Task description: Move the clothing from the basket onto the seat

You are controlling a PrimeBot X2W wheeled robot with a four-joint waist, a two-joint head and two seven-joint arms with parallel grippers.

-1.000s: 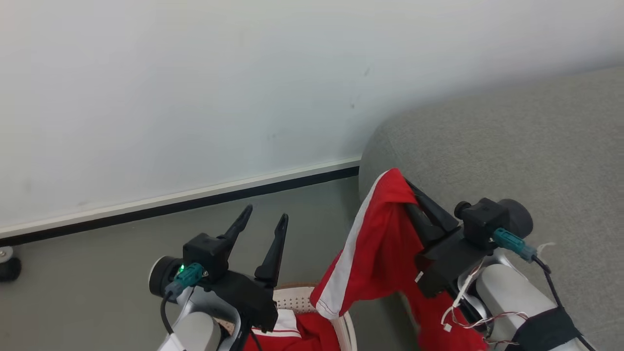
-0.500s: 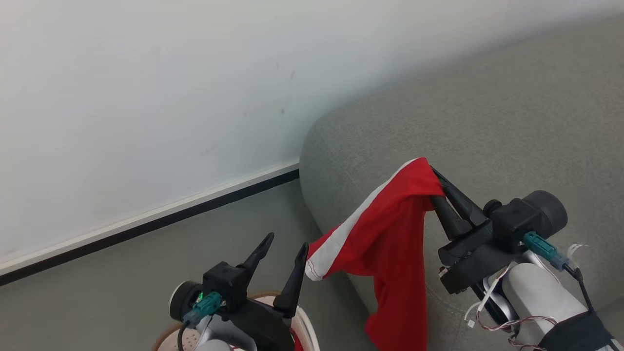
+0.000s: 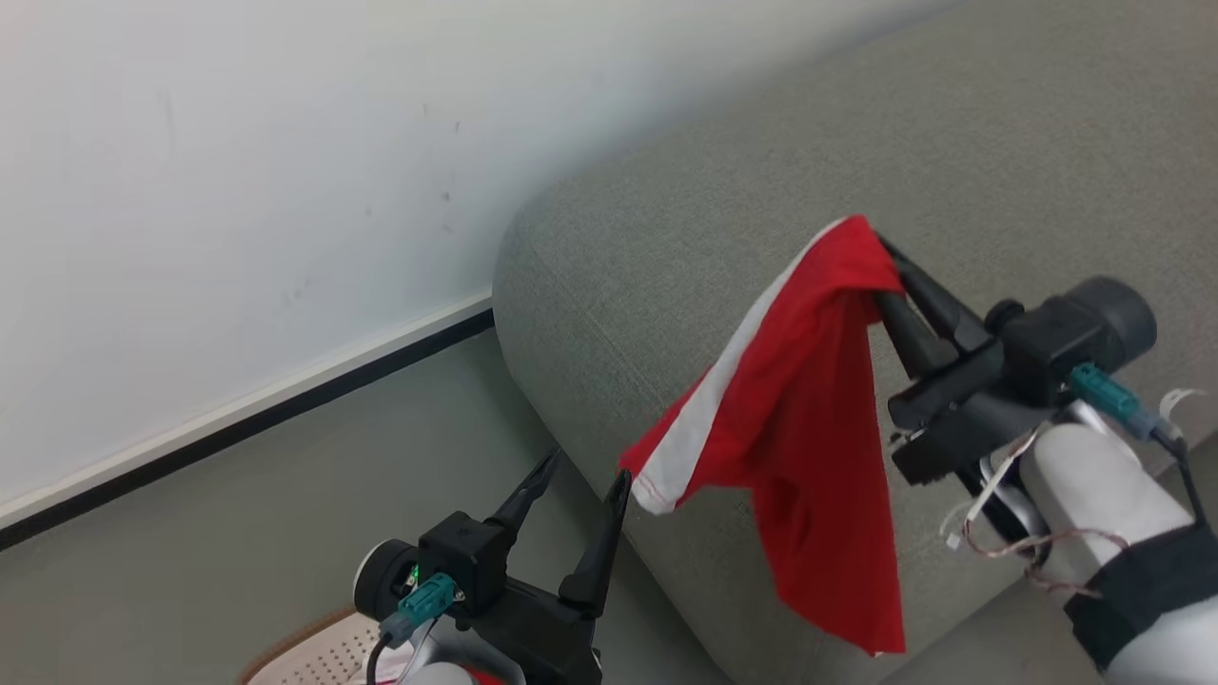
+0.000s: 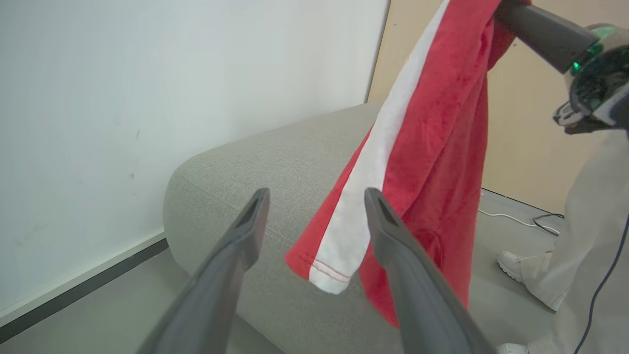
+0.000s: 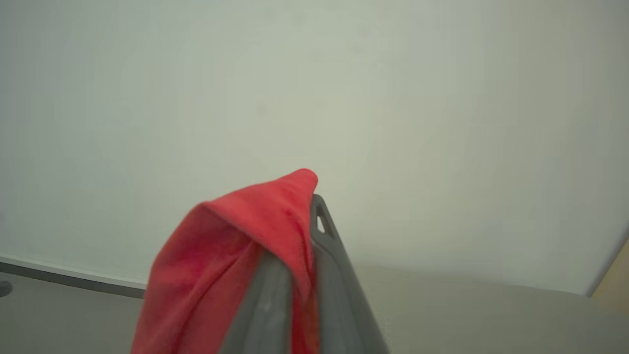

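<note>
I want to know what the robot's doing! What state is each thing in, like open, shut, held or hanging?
right gripper, shut on the red garment's top.
red garment, held up, hanging loose by the seat's edge, not laid down.
left gripper, open, holding nothing.
seat, garment not yet on it.
basket, on the floor, mostly out of frame.
</note>
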